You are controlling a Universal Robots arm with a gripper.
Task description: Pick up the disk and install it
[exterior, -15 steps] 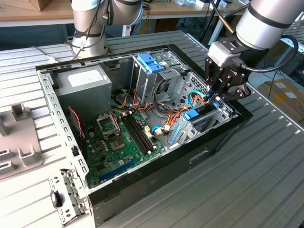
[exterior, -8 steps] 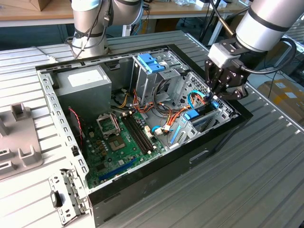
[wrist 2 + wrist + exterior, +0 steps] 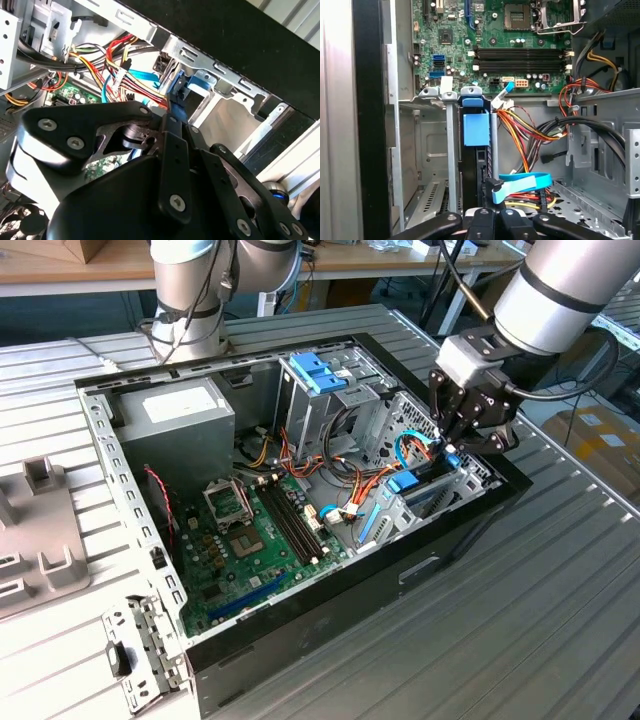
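Disk (image 3: 476,129) stands on edge in the drive bay at the case's front corner, blue tab showing. Gripper (image 3: 458,435) sits just above it; the fingers are closed. Keep the push square to the bay rails. Blue ribbon cable (image 3: 522,182) and wire bundle (image 3: 530,135) crowd one side.

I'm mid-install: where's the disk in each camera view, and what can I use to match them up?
Exterior view: the disk stands on edge in the drive cage, at the case corner on the exterior view's right.
First wrist view: the disk is edge-on in the cage slot, blue tab towards the camera.
Second wrist view: the disk shows its blue carrier beside the cage rail.
Shared landmark: the light blue flat cable next to it.
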